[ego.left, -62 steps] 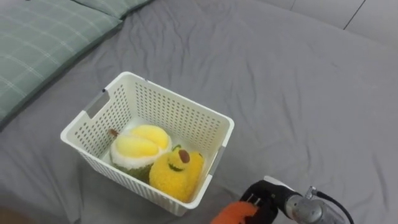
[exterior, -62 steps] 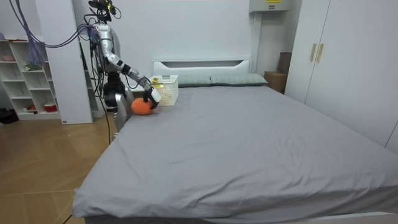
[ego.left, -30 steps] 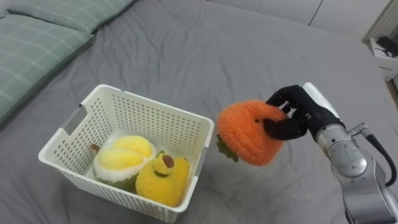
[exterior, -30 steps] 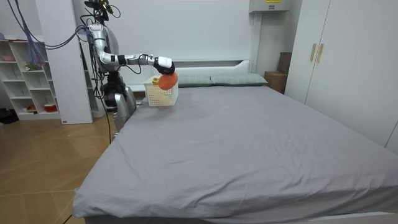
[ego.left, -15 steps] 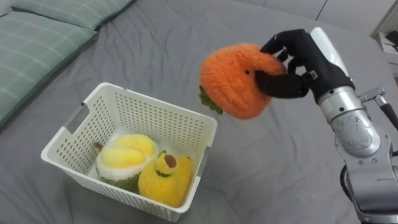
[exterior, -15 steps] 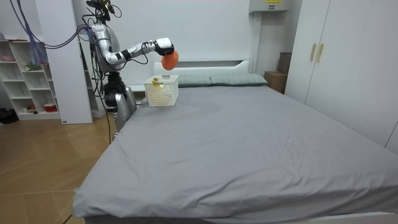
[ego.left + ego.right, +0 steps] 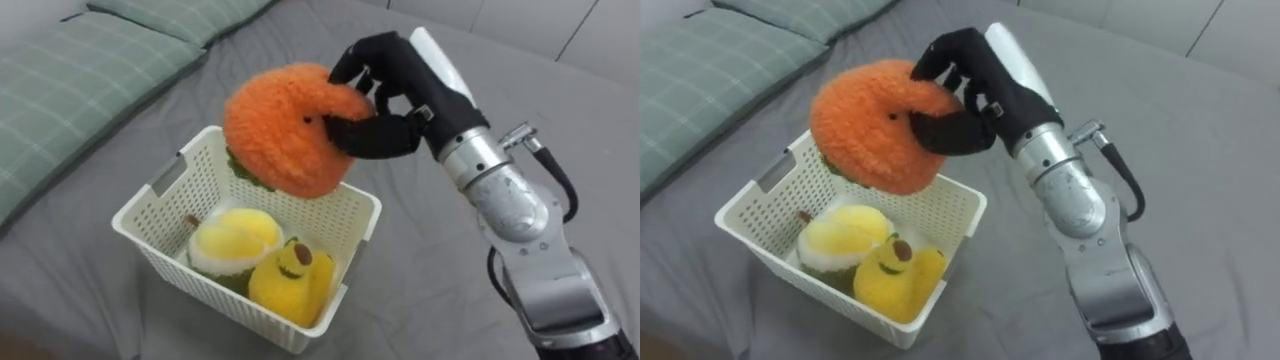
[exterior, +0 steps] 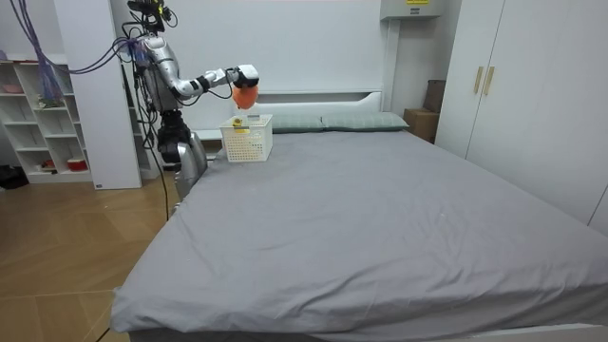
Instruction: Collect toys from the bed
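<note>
— How is the right robot hand (image 7: 385,95) set?

— Its fingers are curled over the top of the orange plush toy (image 7: 285,130) and the thumb presses in from the side, so the toy is clamped between them. A green bit shows at the toy's underside.

— And where is the toy?

— Up in the air over the basket (image 7: 150,215). From the eye views it overlaps the basket's far rim, and I cannot tell from there whether it touches. The room view settles it: the toy hangs clear above the basket, with a gap between them.

— What lies in the basket?

— A yellow plush toy (image 7: 290,280) with a brown stem, at the near right, and a yellow-and-white plush toy (image 7: 235,240) touching it on the left. Both rest on the bottom. In the room view they are too small to tell apart.

— What is round the basket?

— It stands on the bed (image 7: 420,280), on the grey sheet, with a green checked pillow (image 7: 80,90) near it to the robot's left.

— What else does the room view add?

— Where the robot stands: on the floor (image 8: 66,256) at the room view's left, beside the corner of the bed by the white headboard (image 8: 309,98), its right arm stretched out over the basket. Behind it is a white shelf unit (image 8: 38,114), and a wardrobe (image 8: 513,95) stands at the room view's right, well apart from the basket.
</note>
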You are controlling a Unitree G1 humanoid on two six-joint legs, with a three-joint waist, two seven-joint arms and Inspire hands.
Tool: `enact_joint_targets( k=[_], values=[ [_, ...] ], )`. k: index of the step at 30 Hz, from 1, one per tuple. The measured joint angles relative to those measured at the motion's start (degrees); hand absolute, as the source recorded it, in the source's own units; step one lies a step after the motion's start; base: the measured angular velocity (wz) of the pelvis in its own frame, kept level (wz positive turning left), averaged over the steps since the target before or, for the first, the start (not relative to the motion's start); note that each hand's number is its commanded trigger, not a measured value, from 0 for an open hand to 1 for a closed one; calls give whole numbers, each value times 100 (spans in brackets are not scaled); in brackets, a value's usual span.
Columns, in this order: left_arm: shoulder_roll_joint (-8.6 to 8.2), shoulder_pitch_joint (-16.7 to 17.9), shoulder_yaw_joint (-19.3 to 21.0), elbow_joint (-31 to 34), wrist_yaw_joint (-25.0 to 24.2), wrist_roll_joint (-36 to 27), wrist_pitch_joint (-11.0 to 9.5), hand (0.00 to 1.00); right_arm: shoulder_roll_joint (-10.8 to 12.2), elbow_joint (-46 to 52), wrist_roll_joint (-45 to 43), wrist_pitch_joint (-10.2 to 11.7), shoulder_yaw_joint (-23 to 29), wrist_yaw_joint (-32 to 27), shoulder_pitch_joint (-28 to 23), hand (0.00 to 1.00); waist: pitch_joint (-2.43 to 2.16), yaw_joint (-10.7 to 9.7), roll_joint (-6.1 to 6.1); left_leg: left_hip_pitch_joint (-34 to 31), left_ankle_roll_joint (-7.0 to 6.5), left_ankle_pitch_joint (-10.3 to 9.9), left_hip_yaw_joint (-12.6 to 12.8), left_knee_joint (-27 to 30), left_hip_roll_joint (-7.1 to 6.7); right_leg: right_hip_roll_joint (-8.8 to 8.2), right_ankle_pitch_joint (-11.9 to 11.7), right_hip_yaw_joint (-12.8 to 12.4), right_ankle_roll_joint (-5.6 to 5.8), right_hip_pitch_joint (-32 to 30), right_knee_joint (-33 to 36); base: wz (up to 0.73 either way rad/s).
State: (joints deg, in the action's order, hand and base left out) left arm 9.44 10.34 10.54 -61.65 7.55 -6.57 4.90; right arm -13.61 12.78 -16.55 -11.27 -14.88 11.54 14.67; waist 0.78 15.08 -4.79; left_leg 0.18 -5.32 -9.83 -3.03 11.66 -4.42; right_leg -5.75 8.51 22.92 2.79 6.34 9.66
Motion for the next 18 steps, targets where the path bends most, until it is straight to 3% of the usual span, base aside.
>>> enact_joint_targets(
  k=[2, 6, 10, 18],
  values=[
    [9, 1, 0, 32, -37, -1, 9, 0, -5, -129, 5, -9, -8, 0, 0, 0, -7, 82, -15, -46, 1, 25, -68, 4, -21, -10, 0, 77, 0, -15, 0, 19],
    [39, 30, 12, 49, -36, -7, 52, 0, -7, -475, 1, -30, -79, -34, 0, 0, -6, 268, -50, -76, 6, 41, -96, 7, -29, -11, 0, 91, 1, -28, -2, 5],
    [49, 62, 47, 46, -36, -6, 156, 0, -5, -602, 47, -65, -213, -127, 1, 0, -1, 293, -84, -102, 11, 51, -147, 10, -37, -11, 0, 119, 1, -31, -4, 6],
    [50, 56, 38, 103, -30, -18, 163, 0, -6, -1026, 83, -61, -270, -394, 0, 0, 6, 359, -122, -106, 15, 55, -162, 25, -41, -12, 0, 115, 1, -27, 3, 1]
  ],
)
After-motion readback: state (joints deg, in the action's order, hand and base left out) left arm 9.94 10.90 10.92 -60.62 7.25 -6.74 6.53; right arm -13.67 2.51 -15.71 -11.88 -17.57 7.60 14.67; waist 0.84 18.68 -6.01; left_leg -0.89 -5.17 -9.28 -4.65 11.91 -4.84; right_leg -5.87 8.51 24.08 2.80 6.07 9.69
